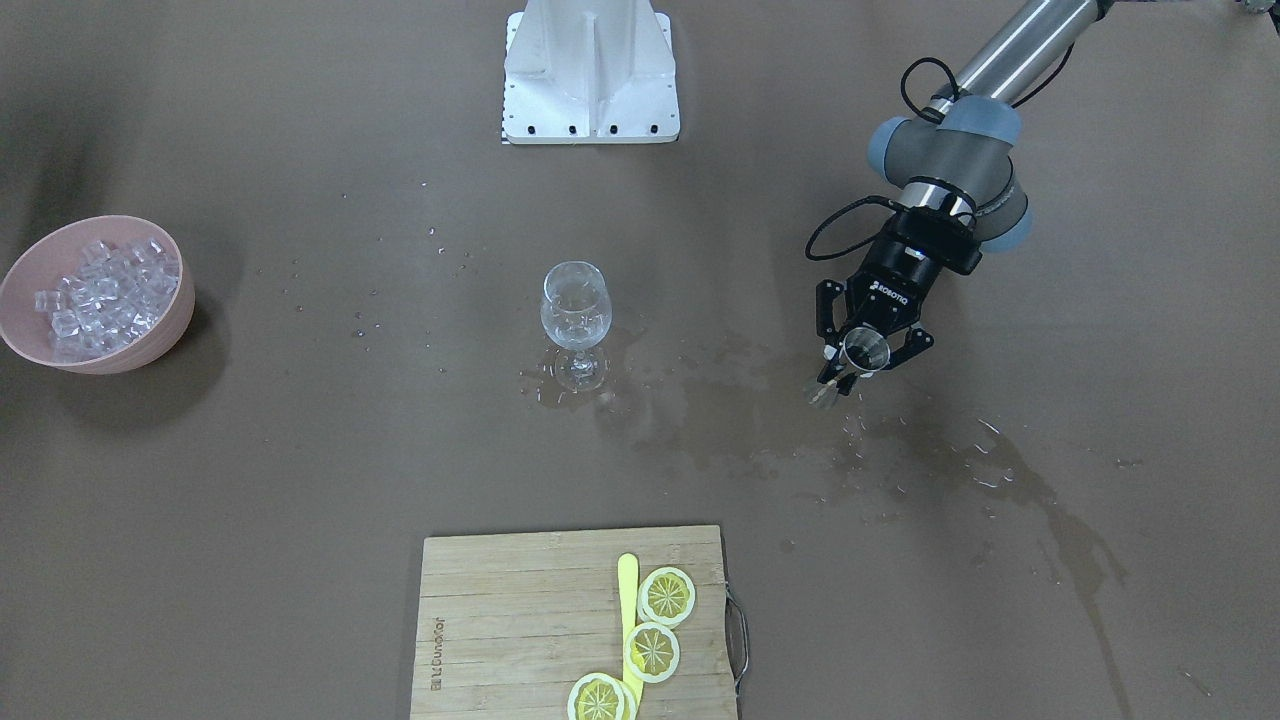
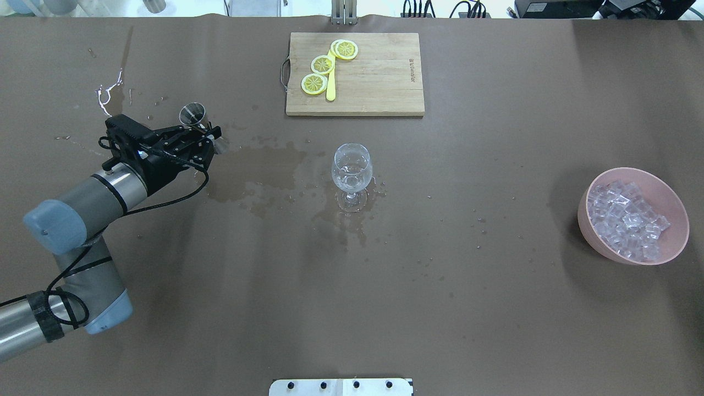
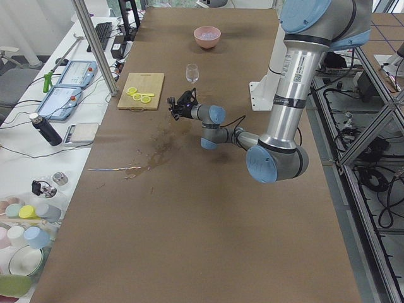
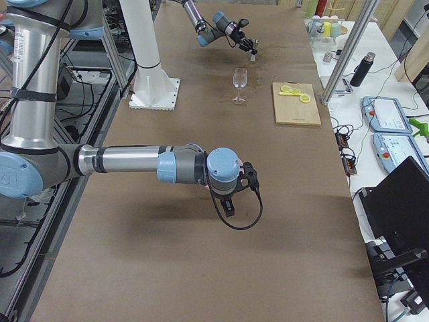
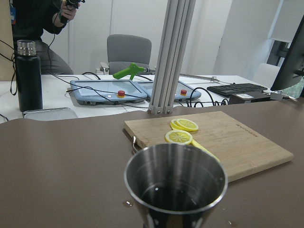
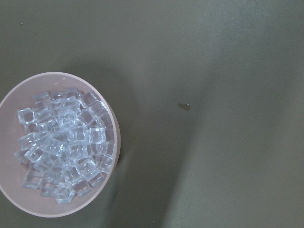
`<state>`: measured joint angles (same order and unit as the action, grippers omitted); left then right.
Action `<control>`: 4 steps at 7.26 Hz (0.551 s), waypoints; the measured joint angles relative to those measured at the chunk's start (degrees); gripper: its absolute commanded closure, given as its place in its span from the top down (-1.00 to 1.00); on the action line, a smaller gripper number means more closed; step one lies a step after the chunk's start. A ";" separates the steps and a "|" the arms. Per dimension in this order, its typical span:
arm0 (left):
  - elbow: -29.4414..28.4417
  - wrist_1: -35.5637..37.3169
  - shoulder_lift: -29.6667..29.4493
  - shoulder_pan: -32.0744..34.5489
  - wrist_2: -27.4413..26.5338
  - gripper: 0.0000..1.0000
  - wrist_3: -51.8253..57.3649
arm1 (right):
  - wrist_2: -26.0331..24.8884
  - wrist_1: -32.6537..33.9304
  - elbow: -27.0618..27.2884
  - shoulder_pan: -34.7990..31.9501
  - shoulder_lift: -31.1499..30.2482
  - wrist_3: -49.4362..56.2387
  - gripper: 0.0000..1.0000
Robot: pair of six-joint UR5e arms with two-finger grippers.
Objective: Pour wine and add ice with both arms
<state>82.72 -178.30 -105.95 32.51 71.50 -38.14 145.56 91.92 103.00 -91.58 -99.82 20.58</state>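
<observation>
My left gripper [image 1: 858, 365] is shut on a steel jigger [image 1: 866, 350] and holds it tilted just above a wet patch, well to the side of the wine glass; both show in the overhead view too, gripper [image 2: 204, 133] and jigger [image 2: 192, 114]. The left wrist view looks into the jigger's open cup [image 5: 175, 183]. The clear stemmed wine glass [image 1: 575, 305] [image 2: 352, 165] stands upright mid-table. The ice [image 1: 105, 295] [image 2: 627, 220] [image 6: 61, 147] fills a pink bowl [image 2: 682, 212]. My right gripper [image 4: 230, 206] hovers above the bowl; it is open.
A wooden cutting board [image 1: 500, 620] [image 2: 379, 82] with three lemon slices [image 1: 652, 652] and a yellow stick lies at the table edge across from the robot. Wet spills [image 1: 720, 400] spread between glass and jigger. The white robot base [image 1: 590, 75] stands at the robot's edge.
</observation>
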 measured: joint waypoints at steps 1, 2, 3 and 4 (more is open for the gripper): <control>1.20 0.78 -0.65 -0.04 -0.03 -1.00 3.68 | 0.12 -0.22 -0.94 0.00 -0.06 -0.01 1.00; 2.92 2.79 -1.14 -0.15 -0.03 -1.00 5.45 | 0.29 -0.29 -1.57 0.00 -0.14 -0.01 1.00; 5.81 6.55 -1.77 -0.43 -0.06 -1.00 6.15 | 0.37 -0.32 -2.06 0.00 -0.26 -0.01 1.00; 9.27 11.51 -2.35 -0.81 -0.17 -1.00 6.48 | 0.41 -0.35 -2.53 0.00 -0.38 -0.01 1.00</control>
<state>91.99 -166.79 -108.30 31.70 71.33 -31.66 145.97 91.56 100.47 -91.58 -100.21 20.57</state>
